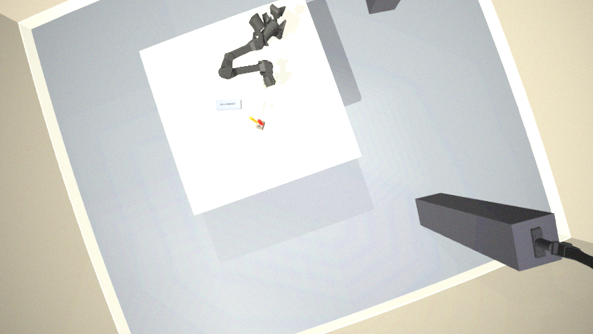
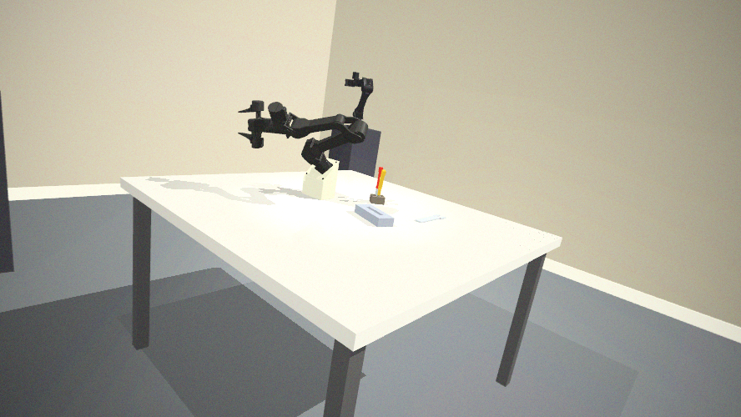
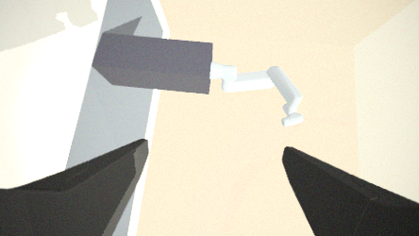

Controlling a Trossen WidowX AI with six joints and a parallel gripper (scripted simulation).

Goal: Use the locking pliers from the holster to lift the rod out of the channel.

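And your pincer hangs spread wide, pointing away from the upright pliers beyond the arm's base!

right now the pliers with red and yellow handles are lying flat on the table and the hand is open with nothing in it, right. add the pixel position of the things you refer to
The pliers (image 1: 253,119) (image 2: 380,181) are not lying flat: the exterior view shows them upright in the brown holster (image 1: 260,127) (image 2: 377,199). The hand (image 2: 244,123) (image 3: 216,149) is indeed open and holds nothing.

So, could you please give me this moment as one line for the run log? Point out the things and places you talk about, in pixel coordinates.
gripper (image 2: 239,123) (image 3: 216,149): open | pliers (image 1: 254,120) (image 2: 380,181): upright in holster (image 1: 260,127) (image 2: 376,199) | rod: not lifted
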